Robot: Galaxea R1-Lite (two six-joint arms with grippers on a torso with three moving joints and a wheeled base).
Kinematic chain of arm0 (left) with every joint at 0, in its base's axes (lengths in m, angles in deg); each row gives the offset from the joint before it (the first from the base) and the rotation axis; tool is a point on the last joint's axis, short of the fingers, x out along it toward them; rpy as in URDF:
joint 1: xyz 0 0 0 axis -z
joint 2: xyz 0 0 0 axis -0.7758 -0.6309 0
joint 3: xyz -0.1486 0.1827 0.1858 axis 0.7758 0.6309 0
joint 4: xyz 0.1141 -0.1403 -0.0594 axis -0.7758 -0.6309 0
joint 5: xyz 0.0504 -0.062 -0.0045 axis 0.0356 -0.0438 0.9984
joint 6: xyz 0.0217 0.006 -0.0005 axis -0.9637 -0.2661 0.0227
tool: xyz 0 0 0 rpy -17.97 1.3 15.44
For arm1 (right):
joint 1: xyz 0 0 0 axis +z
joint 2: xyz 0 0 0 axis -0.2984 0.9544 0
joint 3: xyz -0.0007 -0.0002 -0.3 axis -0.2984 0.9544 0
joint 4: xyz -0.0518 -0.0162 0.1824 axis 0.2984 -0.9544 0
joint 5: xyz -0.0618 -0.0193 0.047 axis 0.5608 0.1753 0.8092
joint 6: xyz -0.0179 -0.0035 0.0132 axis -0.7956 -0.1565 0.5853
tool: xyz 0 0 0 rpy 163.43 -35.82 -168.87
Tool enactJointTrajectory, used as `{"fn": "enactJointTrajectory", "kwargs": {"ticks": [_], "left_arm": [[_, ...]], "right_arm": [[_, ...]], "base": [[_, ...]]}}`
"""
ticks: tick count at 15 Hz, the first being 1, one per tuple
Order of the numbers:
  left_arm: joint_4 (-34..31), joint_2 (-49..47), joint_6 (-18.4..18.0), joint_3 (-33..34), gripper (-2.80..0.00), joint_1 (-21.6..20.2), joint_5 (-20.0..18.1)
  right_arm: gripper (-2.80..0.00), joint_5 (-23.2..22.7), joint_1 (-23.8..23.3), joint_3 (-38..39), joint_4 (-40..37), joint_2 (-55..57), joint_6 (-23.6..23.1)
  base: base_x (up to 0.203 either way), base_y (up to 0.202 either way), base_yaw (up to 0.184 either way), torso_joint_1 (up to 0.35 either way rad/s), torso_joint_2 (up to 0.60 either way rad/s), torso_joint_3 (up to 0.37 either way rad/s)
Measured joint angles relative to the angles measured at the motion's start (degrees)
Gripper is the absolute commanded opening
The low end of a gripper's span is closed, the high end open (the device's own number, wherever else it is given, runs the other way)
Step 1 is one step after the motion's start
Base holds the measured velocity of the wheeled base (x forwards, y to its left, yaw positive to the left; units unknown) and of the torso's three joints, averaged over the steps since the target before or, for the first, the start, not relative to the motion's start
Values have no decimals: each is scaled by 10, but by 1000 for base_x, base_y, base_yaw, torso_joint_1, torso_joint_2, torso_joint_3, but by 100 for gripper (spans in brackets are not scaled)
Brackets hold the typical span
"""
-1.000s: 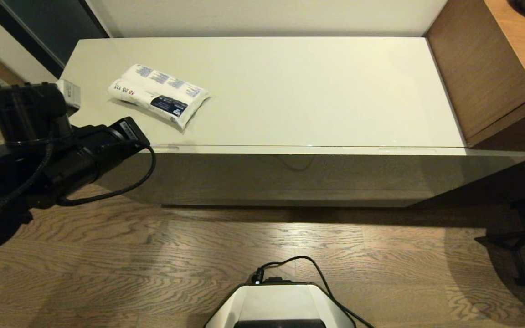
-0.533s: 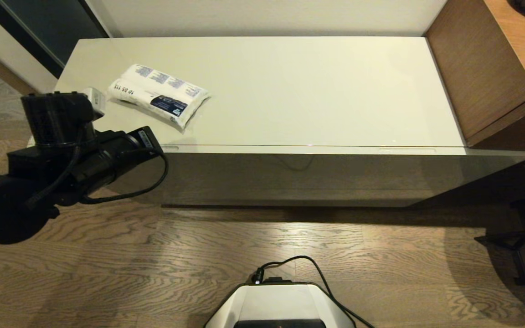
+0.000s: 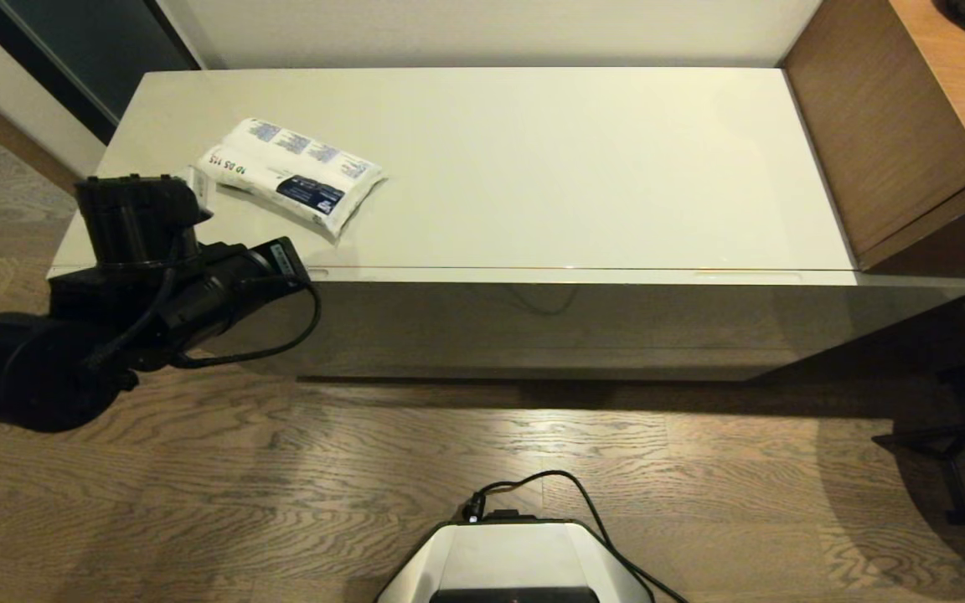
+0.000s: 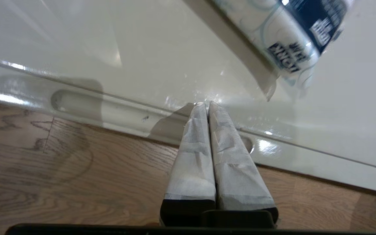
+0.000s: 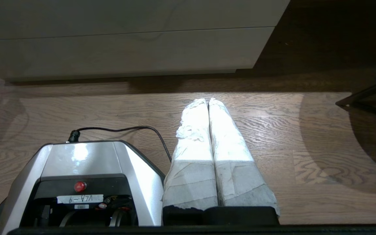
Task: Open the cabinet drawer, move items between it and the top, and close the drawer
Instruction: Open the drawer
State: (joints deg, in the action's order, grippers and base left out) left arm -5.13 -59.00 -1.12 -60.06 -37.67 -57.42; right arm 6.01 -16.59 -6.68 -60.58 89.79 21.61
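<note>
Overhead, head view: pack (image 3: 291, 173) lies flat on top (image 3: 533, 167), near its left end, w/ left gripper (image 3: 198, 186) at the front edge, just in front of the pack; fingers mostly hidden behind the wrist. Left wrist view fills that in: fingers (image 4: 201, 130) pressed together, holding nothing, tips over the top's front edge, pack (image 4: 282, 36) just beyond, apart. Right wrist view: right gripper (image 5: 208, 101) closed, empty, over floor (image 5: 273, 130) beside robot base (image 5: 83, 163).
</note>
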Motion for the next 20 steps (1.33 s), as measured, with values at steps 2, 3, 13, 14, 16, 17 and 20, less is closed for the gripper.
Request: {"fn": "enactJointTrajectory", "kwargs": {"ticks": [2,3,13,14,16,17,20], "left_arm": [[1,-2,0,7,-280,1,1],[1,-2,0,10,-280,2,1],[-3,4,2,69,-280,7,-3],[-2,2,3,71,-280,7,-2],[-1,-2,4,70,-280,8,2],[1,-2,6,68,-280,7,3],[-3,20,8,43,-280,7,0]], "right_arm": [[-280,0,0,0,0,0,0],[-280,0,0,0,0,0,0],[-280,0,-1,0,0,0,0],[-280,0,0,0,0,0,0],[-280,0,0,0,0,0,0],[-280,0,0,0,0,0,0],[-280,0,0,0,0,0,0]], "base": [[0,0,0,0,0,0],[0,0,0,0,0,0],[0,0,0,0,0,0],[0,0,0,0,0,0],[0,0,0,0,0,0],[0,0,0,0,0,0],[0,0,0,0,0,0]]}}
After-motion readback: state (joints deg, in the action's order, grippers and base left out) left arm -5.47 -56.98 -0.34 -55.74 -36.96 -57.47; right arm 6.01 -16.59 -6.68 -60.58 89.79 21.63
